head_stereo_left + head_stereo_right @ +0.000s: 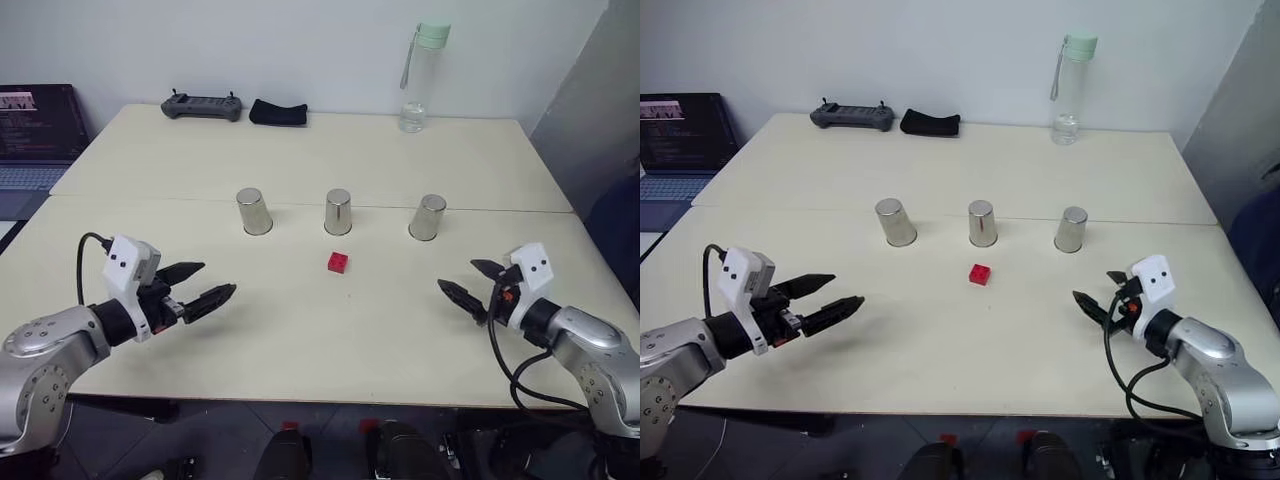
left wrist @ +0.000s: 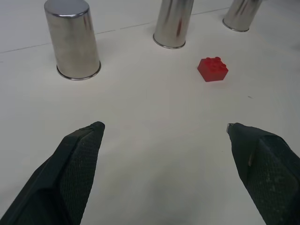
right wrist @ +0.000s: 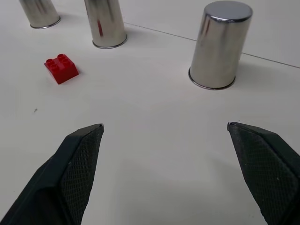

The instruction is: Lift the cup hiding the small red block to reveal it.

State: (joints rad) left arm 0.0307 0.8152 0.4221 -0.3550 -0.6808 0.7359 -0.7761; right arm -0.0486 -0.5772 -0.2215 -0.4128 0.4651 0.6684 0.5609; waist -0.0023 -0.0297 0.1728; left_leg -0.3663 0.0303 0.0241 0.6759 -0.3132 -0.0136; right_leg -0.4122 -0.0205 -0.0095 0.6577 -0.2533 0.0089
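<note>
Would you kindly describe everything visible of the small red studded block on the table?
The small red studded block is a bright red plastic-looking cube with round studs on top. It lies uncovered and upright on the pale table, just in front of the middle steel cup, apart from it. Nothing touches it but the tabletop.

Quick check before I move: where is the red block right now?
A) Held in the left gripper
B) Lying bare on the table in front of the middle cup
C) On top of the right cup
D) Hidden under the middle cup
B: the small red block lies uncovered on the table, just in front of the middle cup, with both grippers open and empty.
</note>
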